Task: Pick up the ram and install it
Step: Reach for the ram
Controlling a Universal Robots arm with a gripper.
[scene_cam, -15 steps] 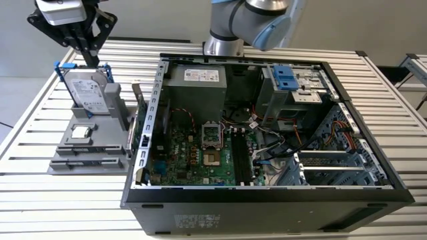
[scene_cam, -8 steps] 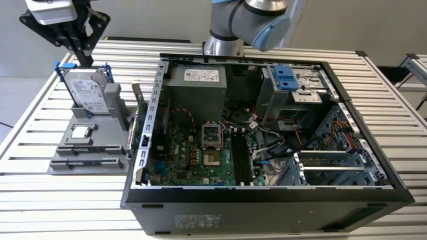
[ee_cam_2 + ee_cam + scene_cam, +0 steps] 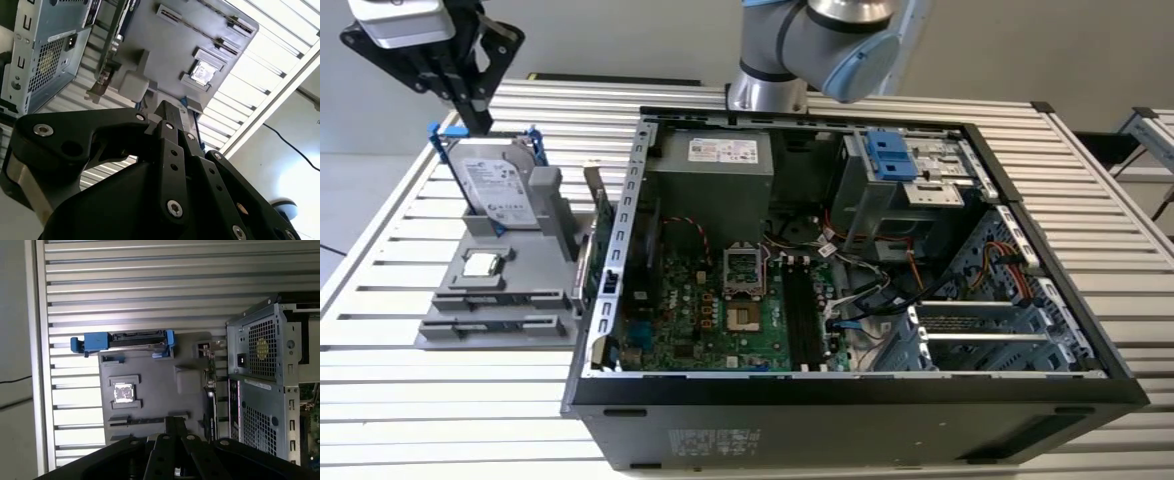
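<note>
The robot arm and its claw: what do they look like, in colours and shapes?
The arm is a thick, round silver-grey tube with a pale blue cap at its joint. The claw is matte black, built of flat angular links studded with small silver screws, below a pale grey block.

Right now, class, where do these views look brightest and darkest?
Exterior view: the table is bright, the computer case shadowed inside. Second wrist view: glare washes out the table, the gripper is dark. First wrist view: even light on the table.
</note>
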